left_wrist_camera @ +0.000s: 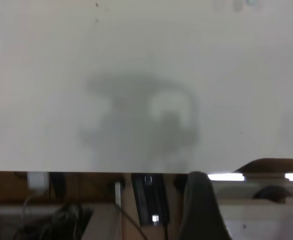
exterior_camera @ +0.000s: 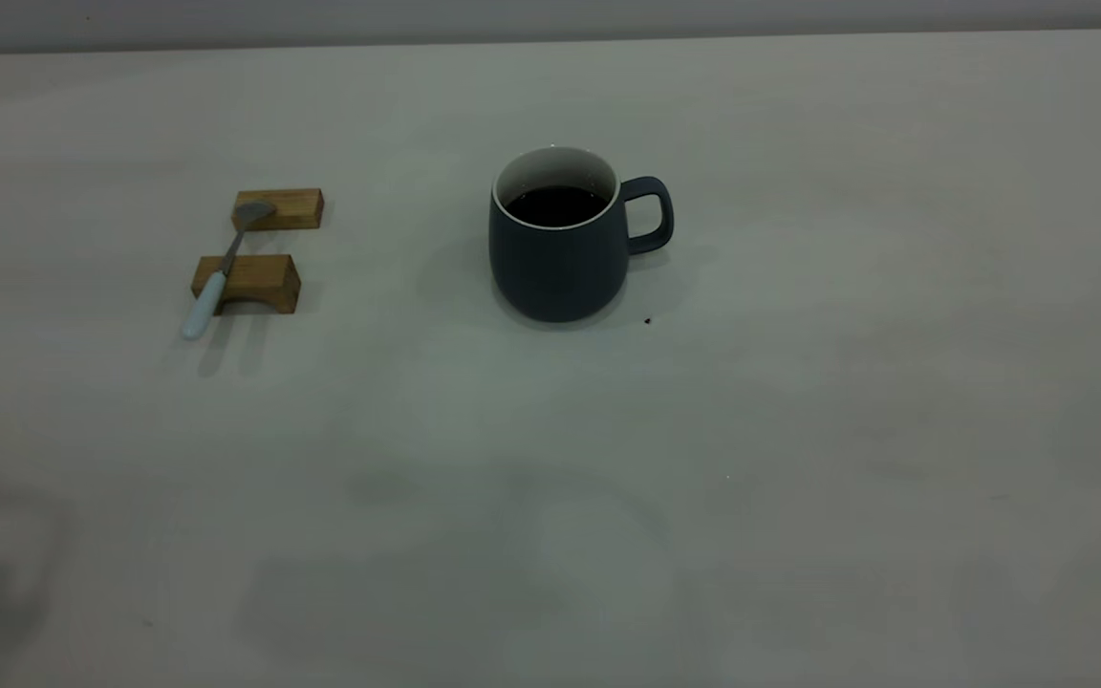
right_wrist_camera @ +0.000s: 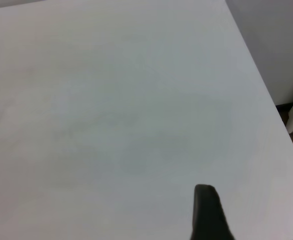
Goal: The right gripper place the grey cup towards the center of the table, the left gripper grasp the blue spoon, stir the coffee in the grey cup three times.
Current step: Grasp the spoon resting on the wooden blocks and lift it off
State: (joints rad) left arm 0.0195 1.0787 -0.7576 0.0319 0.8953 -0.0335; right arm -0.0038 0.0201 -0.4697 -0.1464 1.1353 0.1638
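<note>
A rounded slate-grey cup (exterior_camera: 558, 258) with a white interior and a loop handle stands near the middle of the plain off-white desk (exterior_camera: 799, 459), holding dark, almost black coffee (exterior_camera: 555, 204). Its handle points toward the right arm's side. Well apart from it, on the left arm's side, a slim spoon with a pale blue handle and thin grey metal neck (exterior_camera: 221, 271) bridges two small brown wooden blocks (exterior_camera: 262, 253), bowl on the farther block, handle end sloping off the nearer one toward the front edge. Its long axis runs roughly front to back, tilted slightly.

Neither arm appears in the exterior view. The left gripper (left_wrist_camera: 201, 207) shows only as one dark finger at the desk's near edge in its wrist view, and the right gripper (right_wrist_camera: 209, 212) as one dark finger over bare desk in its own; whether either is spread or pressed together cannot be told. Neither holds anything that shows.

The cup already looks fairly central, so the spoon appears to be the next concern. It lies on the left arm's side, and a grasp across the raised handle seems easiest.

The desk is matte with faint shadows and a tiny dark speck (exterior_camera: 647, 321) beside the cup. A pale wall runs behind.
</note>
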